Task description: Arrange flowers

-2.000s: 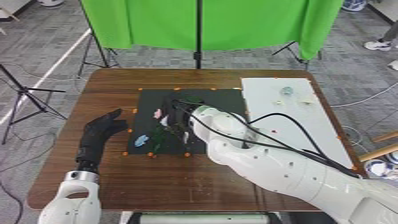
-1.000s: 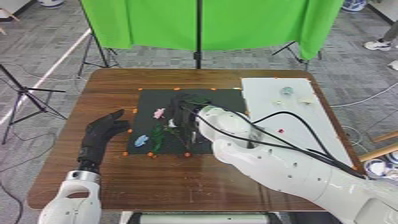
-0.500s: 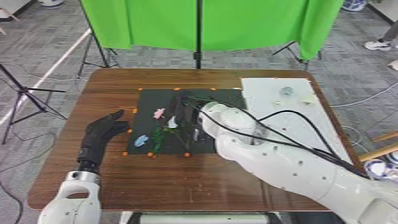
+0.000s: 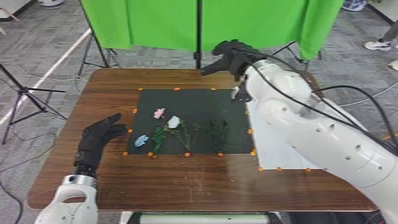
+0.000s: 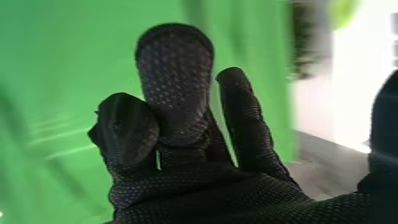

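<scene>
Has the right hand [image 4: 233, 56] held out across the far edge of the brown wooden table [image 4: 178, 185], in front of one green curtain [image 4: 142, 25], with fingers spread. Shows, in the right wrist view, gaps between the fingers of the right hand [image 5: 213, 192]. Has the left hand [image 4: 92, 142] beside the mat at left, with fingers loosely extended.

Counts three flower heads on one black mat [image 4: 191, 97]: one pink flower [image 4: 159, 113], one white flower [image 4: 174, 122], one blue flower [image 4: 140, 141]. Counts three green stems there too: one leafy stem [image 4: 158, 138], one thin branching stem [image 4: 187, 139] and one feathery sprig [image 4: 218, 134].

Looks ruffled in the pink, smooth and bud-like in the white, small and rounded in the blue. Looks densest and brightest green in the leafy stem, near the blue; looks darker and wispier in the sprig, well apart. Has one white board [image 4: 277, 155] to the right of the mat, partly hidden by the right arm.
</scene>
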